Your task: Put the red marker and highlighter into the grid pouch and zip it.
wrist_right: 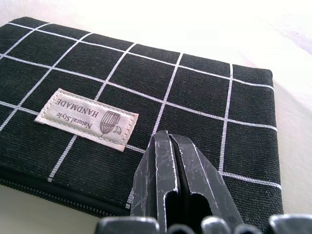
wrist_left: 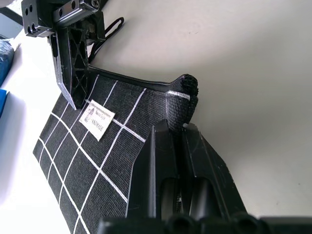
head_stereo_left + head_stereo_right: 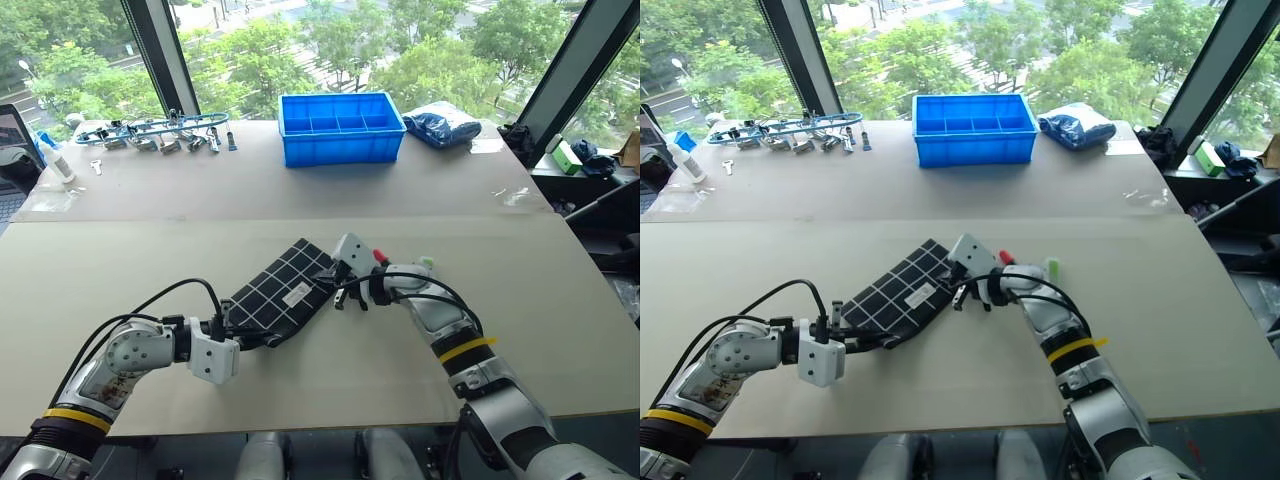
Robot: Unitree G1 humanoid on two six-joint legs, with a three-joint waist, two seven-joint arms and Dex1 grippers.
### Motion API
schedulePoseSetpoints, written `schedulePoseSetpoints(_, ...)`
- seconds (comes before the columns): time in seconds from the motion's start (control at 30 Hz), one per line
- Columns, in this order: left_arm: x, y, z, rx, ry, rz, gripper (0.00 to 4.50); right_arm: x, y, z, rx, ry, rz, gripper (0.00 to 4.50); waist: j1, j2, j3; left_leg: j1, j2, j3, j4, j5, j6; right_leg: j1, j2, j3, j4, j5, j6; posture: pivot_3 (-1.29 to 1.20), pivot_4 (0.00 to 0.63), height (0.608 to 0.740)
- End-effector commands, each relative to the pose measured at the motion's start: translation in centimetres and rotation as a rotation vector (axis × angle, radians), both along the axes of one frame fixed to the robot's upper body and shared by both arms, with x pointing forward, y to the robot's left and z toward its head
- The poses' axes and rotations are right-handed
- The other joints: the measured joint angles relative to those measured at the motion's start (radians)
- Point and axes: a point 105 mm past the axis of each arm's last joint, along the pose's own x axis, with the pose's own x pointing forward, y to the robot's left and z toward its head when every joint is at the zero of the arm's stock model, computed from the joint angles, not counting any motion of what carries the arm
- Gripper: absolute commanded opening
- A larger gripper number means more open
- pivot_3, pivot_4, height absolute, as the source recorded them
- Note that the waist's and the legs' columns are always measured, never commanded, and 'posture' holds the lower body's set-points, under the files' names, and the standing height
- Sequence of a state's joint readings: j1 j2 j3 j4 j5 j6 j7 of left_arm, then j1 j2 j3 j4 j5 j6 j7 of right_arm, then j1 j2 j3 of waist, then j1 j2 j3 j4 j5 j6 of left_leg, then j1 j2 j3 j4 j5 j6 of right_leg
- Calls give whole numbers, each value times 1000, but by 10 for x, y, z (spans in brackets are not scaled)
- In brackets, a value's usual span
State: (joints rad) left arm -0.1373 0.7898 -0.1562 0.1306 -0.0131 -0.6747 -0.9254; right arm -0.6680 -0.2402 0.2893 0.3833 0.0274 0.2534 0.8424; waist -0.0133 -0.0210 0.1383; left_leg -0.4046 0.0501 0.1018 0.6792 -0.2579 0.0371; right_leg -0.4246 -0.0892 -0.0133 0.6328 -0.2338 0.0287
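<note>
The left claw [image 2: 175, 141] is clamped tight on the near corner of the grid pouch [image 3: 282, 292], its two black fingers pinching the puckered zipper end, which I judge is meant to anchor the fabric so it cannot slide or bunch while the other arm works along the zipper. The right claw [image 1: 170, 161] is also closed, its fingers pressed together over the pouch's long zipper edge just beside the white label [image 1: 87, 118]; whether it has the pull cord or only the edge between its tips cannot be told. The two claws thus hold the pouch from opposite ends, which suits tensioning the zipper line. The pouch lies flat and slanted on the pale table [image 3: 150, 250], its far corner pointing toward the blue plastic bin [image 3: 341, 126] well away at the back. Just beyond the right claw's wrist, the red marker [image 3: 380, 257] and the light green highlighter [image 3: 426, 262] show as small tips lying on the table, outside the pouch, so neither has gone in yet, and the step in hand looks like opening the zipper. Farther off, a row of small metal tools [image 3: 160, 133] and a blue bag [image 3: 443, 125] sit along the table's window side, clear of the work.
</note>
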Motion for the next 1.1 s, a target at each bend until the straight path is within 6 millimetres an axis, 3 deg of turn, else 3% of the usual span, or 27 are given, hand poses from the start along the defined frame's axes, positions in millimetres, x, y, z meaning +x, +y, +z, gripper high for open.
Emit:
schedulePoseSetpoints(0.03,6,7,24,-188,17,87,18,4,-5,17,64,-29,-31,0,-1,0,0,0,0,0,0,0,0,0,0,0,0,0,0,0,150,740)
schedulePoseSetpoints(0.07,7,9,31,-262,51,112,18,6,-9,19,82,-27,-56,0,-1,0,0,0,0,0,0,0,0,0,0,0,0,0,0,0,150,740)
schedulePoseSetpoints(0.2,5,20,43,-437,214,151,0,10,-24,35,161,-29,-105,1008,-1,0,0,0,1,-1,0,0,0,0,0,0,0,0,0,0,150,740)
schedulePoseSetpoints(0.3,4,25,46,-521,311,188,0,16,-37,48,198,-48,-169,2136,-1,0,0,0,0,-1,0,0,0,0,0,0,0,0,0,0,150,740)
schedulePoseSetpoints(0.4,2,32,46,-597,420,212,0,-5,-56,97,374,2,-81,3024,0,0,1,0,0,-1,0,0,0,0,0,0,0,0,0,0,150,740)
schedulePoseSetpoints(0.47,1,30,53,-647,460,200,0,-25,-68,122,428,1,3,3024,4,1,1,-1,1,-4,0,0,0,0,-1,0,0,0,0,0,150,740)
schedulePoseSetpoints(0.57,0,24,73,-747,495,152,0,-39,-84,136,393,-30,32,3024,6,1,1,-1,0,-8,0,-1,1,1,-1,-1,-2,0,1,0,150,740)
schedulePoseSetpoints(0.63,0,21,87,-815,497,123,0,-40,-93,134,337,-38,15,3024,4,0,0,0,0,-9,0,-1,1,2,-1,-1,-2,0,1,0,150,740)
schedulePoseSetpoints(0.77,-2,11,103,-881,495,74,0,-37,-103,107,204,-24,-35,3024,2,0,0,0,-1,-10,0,-1,1,2,0,0,-2,0,0,0,150,740)
schedulePoseSetpoints(0.87,-10,5,96,-853,522,57,0,-36,-100,86,122,-16,-45,3024,-4,0,0,0,-1,-9,0,-1,1,1,1,2,-2,0,0,0,150,740)
schedulePoseSetpoints(1.1,-19,9,51,-678,486,125,0,-20,-95,75,88,-39,-101,3024,4,0,0,0,-1,-3,0,-1,1,1,1,2,-3,0,0,0,150,740)
